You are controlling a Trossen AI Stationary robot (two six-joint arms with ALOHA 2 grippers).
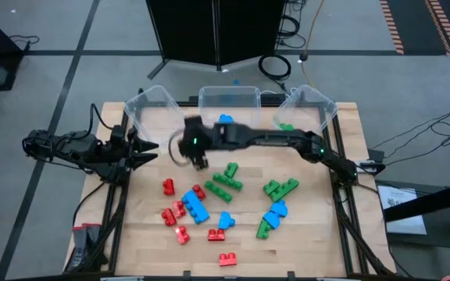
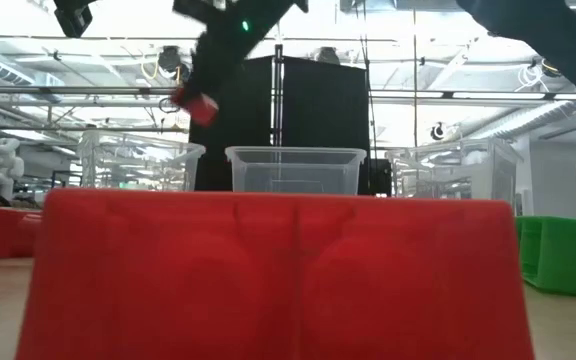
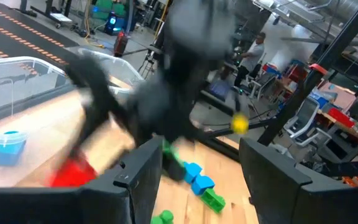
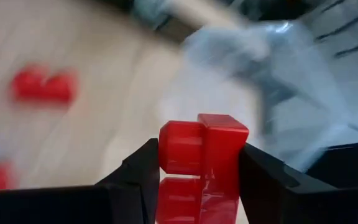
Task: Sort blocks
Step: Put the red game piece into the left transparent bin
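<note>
The right arm stretches across the table, its hand clamped on a red block held aloft near the left bin. The left hand waits partly apart at the table's left edge.

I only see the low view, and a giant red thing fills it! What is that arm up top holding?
Observer: The right gripper is shut on a small red block, lifted above the table.
Child: Are there more blocks lying around?
Observer: Yes, red, blue and green blocks lie scattered across the middle of the table.
Child: Where's the other arm?
Observer: The left gripper waits open at the table's left edge, holding nothing.
</note>
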